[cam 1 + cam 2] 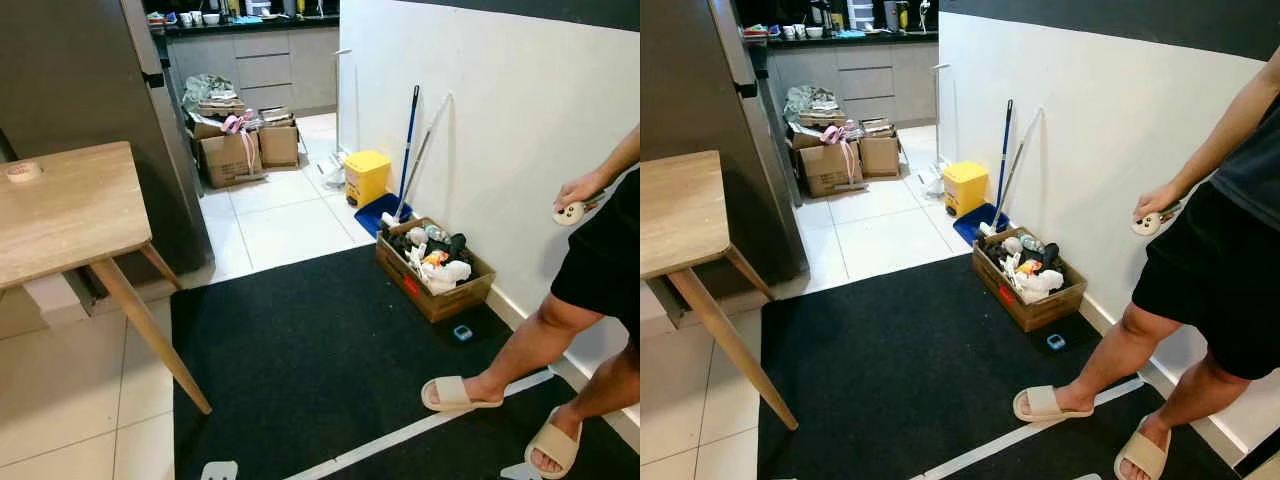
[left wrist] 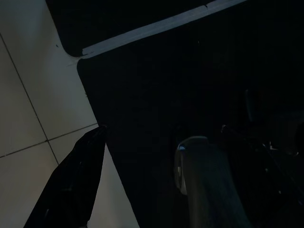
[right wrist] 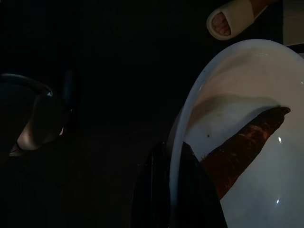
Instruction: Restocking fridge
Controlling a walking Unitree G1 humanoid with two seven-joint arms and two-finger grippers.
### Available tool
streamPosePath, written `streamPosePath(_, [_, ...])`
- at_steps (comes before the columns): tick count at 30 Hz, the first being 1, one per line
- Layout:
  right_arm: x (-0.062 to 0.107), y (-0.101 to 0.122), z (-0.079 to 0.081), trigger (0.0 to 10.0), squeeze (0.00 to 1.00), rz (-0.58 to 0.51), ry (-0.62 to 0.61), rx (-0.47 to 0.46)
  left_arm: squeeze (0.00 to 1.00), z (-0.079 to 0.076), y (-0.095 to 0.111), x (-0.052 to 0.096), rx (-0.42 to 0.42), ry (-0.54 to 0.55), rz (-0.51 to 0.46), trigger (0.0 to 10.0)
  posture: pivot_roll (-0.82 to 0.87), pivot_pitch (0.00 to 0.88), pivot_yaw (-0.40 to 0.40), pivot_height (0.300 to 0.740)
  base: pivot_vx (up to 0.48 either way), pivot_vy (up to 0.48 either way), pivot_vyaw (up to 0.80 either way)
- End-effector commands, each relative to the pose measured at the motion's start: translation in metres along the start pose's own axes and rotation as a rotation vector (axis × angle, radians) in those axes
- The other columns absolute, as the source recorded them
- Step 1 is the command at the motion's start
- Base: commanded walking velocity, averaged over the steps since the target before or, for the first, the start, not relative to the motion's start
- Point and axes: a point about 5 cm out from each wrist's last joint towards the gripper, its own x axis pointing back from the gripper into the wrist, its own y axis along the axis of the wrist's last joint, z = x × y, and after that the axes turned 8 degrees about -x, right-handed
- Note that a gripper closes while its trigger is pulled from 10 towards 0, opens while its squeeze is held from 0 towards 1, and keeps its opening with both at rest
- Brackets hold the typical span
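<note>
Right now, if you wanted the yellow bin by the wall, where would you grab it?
Probably the yellow bin's top rim, coming down from above: it stands upright on the tiles, with the wall and mop handles beside it, so the sides look crowded.

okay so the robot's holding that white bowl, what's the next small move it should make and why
Probably turn left and step toward the dark fridge. The right gripper is clamped on the rim of a white bowl holding something brown, while the fridge stands off to the left beyond the wooden table, and a person stands on the right.

Tiled floor (image 1: 280, 215), black mat (image 1: 310, 370), cardboard box (image 1: 435, 270), yellow bin (image 1: 367, 176)
</note>
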Motion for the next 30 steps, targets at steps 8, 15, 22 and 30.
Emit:
streamPosePath(8, [-0.0003, 0.0049, -0.0024, 10.0, 0.00, -0.018, -0.008, -0.006, 0.00, -0.0017, -0.0028, 0.0002, 0.004, -0.009, 0.013, 10.0, -0.06, 0.000, 0.008, 0.740, 0.247, 0.000, 0.00])
streamPosePath(15, [-0.0003, 0.0047, -0.0025, 10.0, 0.00, -0.018, -0.009, -0.010, 0.00, -0.0020, -0.0038, 0.0004, 0.006, -0.010, 0.015, 10.0, -0.06, 0.000, 0.008, 0.740, 0.251, 0.000, 0.00])
streamPosePath(22, [-0.0003, 0.0038, -0.0022, 10.0, 0.00, -0.015, -0.008, -0.020, 0.00, -0.0016, -0.0045, 0.0006, 0.006, -0.010, 0.016, 10.0, -0.06, 0.000, 0.008, 0.740, 0.250, 0.000, 0.00])
streamPosePath(30, [-0.0002, 0.0029, -0.0019, 10.0, 0.00, -0.011, -0.006, -0.025, 0.00, -0.0018, -0.0047, 0.0006, 0.008, -0.011, 0.016, 10.0, -0.06, 0.000, 0.008, 0.740, 0.249, 0.000, -0.73])
